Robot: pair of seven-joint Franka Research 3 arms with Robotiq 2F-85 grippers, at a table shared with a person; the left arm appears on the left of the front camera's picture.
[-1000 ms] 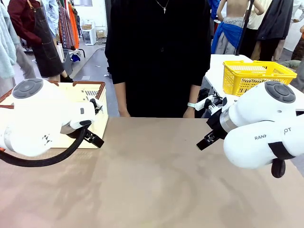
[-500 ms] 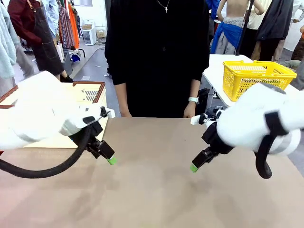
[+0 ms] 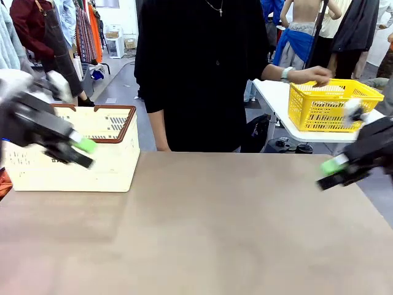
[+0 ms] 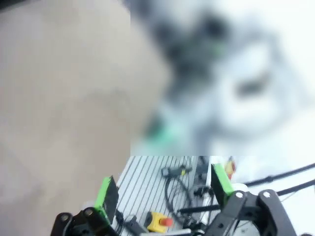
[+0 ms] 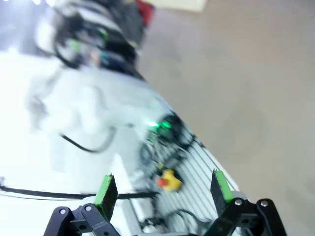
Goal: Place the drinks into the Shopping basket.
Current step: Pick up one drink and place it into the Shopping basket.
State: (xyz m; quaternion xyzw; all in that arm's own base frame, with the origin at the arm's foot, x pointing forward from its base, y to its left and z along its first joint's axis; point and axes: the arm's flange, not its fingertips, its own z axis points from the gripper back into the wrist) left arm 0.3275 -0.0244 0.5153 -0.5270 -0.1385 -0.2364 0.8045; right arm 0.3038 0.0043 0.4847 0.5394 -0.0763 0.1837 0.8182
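— Left gripper (image 3: pixel 85 153): report condition.
— Jaws apart, nothing between them. In the left wrist view its green pads (image 4: pixel 106 195) stand wide. Through the gap show a slatted grey floor (image 4: pixel 142 182) and a yellow box with a red button (image 4: pixel 158 222).

— Position relative to the Shopping basket (image 3: pixel 113 175)?
— In the front view, the gripper hangs in front of the basket's cream-white front wall, with its fingers near the wall's middle and below the brown rim. The fingers point toward picture right and slightly down. Whether they touch the wall cannot be told, because the arm is blurred.

— Right gripper (image 3: pixel 328 173): report condition.
— Jaws apart, empty. In the right wrist view both green pads (image 5: pixel 220 186) are spread.

— Location?
— It is at the right edge of the surface (image 3: pixel 196 233), held above it, with its fingers pointing toward the middle. It is well apart from the Shopping basket, with the whole width of the surface between them.

— Basket placement?
— It stands upright on the far left part of the surface, with a slotted wall facing the camera. The front wall hides its floor, so its contents cannot be told.

— Surrounding items?
— A yellow basket (image 3: pixel 331 104) stands on a white side table (image 3: pixel 273 92) beyond the right gripper. The person's hand (image 3: pixel 314 75) rests on its rim. The person (image 3: pixel 202 74), in black, stands at the far side near the middle.
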